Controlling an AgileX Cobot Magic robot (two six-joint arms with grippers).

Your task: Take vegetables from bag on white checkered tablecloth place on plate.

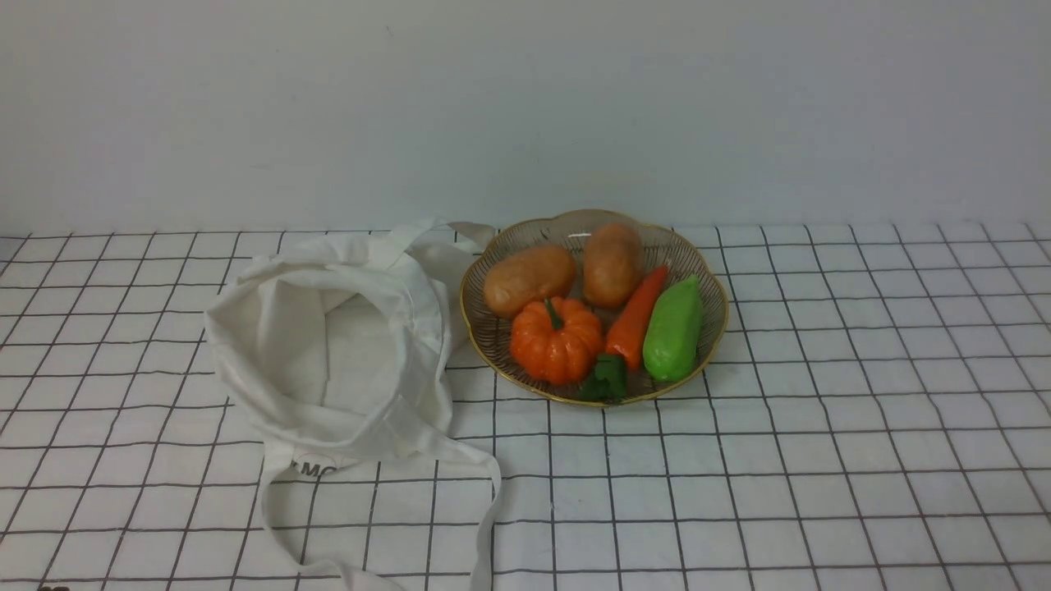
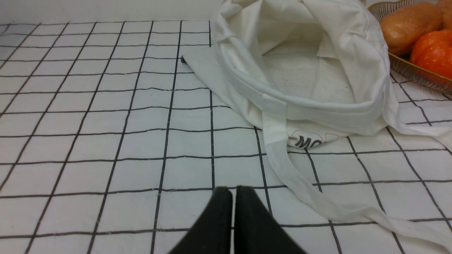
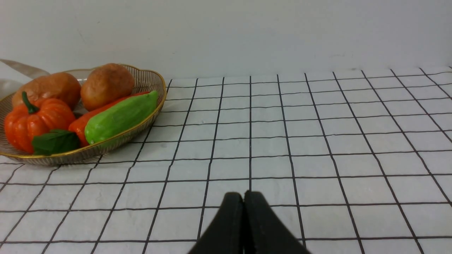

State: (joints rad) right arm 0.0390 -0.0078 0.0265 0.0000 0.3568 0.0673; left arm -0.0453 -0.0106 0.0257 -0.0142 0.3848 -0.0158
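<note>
The light orange-tan potato (image 1: 530, 280) lies in the gold-rimmed wire plate (image 1: 713, 336), at its back left, and shows in the left wrist view (image 2: 406, 24) and right wrist view (image 3: 49, 88). The white tote bag (image 1: 328, 345) lies open to the left of the plate, and its inside (image 2: 303, 70) looks empty. The white checkered tablecloth (image 1: 821, 460) covers the table. My left gripper (image 2: 233, 192) is shut and empty, over the cloth near the bag. My right gripper (image 3: 243, 195) is shut and empty, over the cloth to the right of the plate. Neither gripper shows in the front view.
The plate also holds a darker brown potato (image 1: 612, 264), a ribbed orange pumpkin (image 1: 557, 340), a carrot (image 1: 636, 320) and a green pepper (image 1: 673, 330). The bag's long straps (image 1: 484, 509) trail toward the front edge. A plain wall stands behind the table.
</note>
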